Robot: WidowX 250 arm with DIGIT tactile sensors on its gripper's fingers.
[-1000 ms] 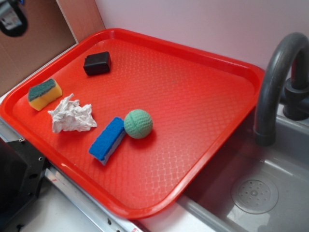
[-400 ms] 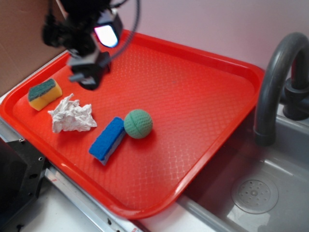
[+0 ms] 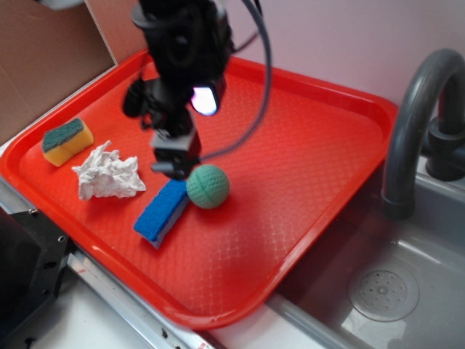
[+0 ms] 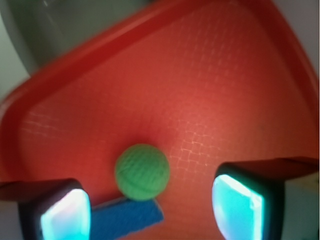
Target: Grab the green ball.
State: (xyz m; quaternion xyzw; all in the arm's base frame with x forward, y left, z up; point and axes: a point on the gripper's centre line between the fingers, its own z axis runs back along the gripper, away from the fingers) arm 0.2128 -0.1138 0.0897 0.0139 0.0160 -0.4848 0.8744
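**Over the ball, nothing held yet**

The green ball sits on the red tray, a little toward the tray's near-left part, and it touches the blue sponge, which lies at about seven o'clock from it in the exterior view. In my wrist view the ball shows low in the middle, with the sponge tucked just under it at six o'clock.

My gripper is spread wide — one pad at the lower left, the other at the lower right, with the ball between their lines but forward of them. It holds nothing. From outside, my gripper hangs just at ten o'clock of the ball, above the sponge's far end.

Farther out, at nine o'clock, lies a crumpled white paper, and beyond it a yellow sponge with a green top.

My worry is the sponge. If I drop as I stand, one finger may land on it and tip me, or nudge the ball — round, so it would likely roll off across the tray. I judge I need to shift forward over the ball first.
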